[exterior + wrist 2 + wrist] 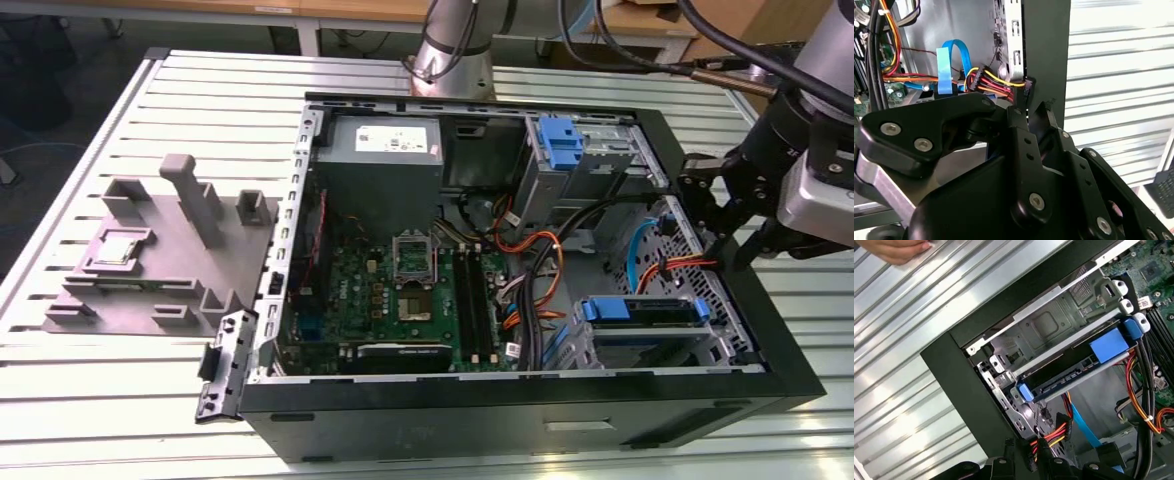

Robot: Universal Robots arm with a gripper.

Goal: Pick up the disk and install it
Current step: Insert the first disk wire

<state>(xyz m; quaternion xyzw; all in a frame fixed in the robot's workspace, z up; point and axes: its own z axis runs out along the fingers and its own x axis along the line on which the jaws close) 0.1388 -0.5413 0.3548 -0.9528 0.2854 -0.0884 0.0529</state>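
Pincer (1034, 117) nearly closed, empty; one disk (1079, 367) seated in computer case (534, 415) bay

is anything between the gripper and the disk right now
Yes: a red-yellow cable bundle with a black connector hangs right by the gripper, between it and the disk, which sits in the drive cage.

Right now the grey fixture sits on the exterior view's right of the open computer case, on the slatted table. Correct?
Not quite. The grey fixture sits on the exterior view's left of the open computer case, not its right. It is on the slatted table, as you said. The exterior view shows this.
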